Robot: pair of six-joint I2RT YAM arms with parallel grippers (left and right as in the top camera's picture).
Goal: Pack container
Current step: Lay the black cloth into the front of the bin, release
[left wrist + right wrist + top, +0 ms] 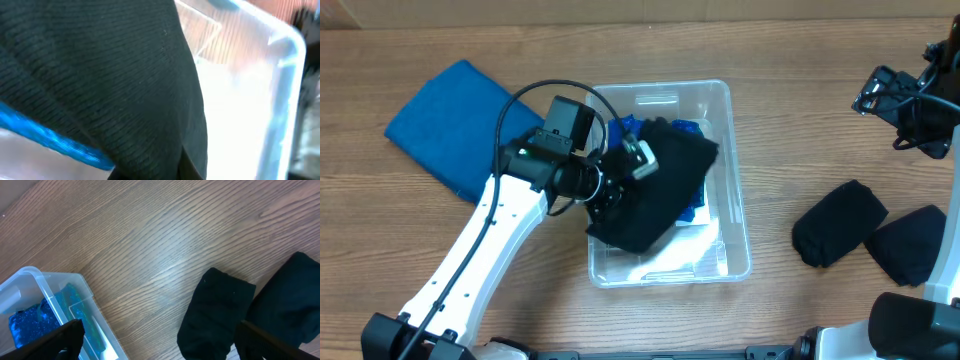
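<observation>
**Black knit over a clear plastic bin**

Black ribbed cloth (658, 195) hangs from the left gripper above the container (738, 215), a clear plastic rectangular bin with rounded corners and a raised rim that sits near the middle of the table (800, 130). The cloth's lower left part hangs in the air above the bin's left wall. Under it, patches of a bright blue, glittery item (696, 207) show through, and a white label (682, 256) lies flat on the bin's bottom.

The left gripper (622, 178) is at the cloth's left side, over the bin. The left wrist view is filled with fine knit ribbing, and its fingers are clamped on the fabric.

The right gripper (159, 335) hangs over bare table at the far right, well apart from the bin. Its two dark fingers (67, 337) stand wide apart with nothing between them.

A flat, folded blue cloth (450, 115) rests to the left of the bin. To the right lie a soft, lumpy black bundle (838, 222) and, touching it, a dark navy bundle (910, 240).

The tabletop is light wood with a long, wavy grain.
</observation>
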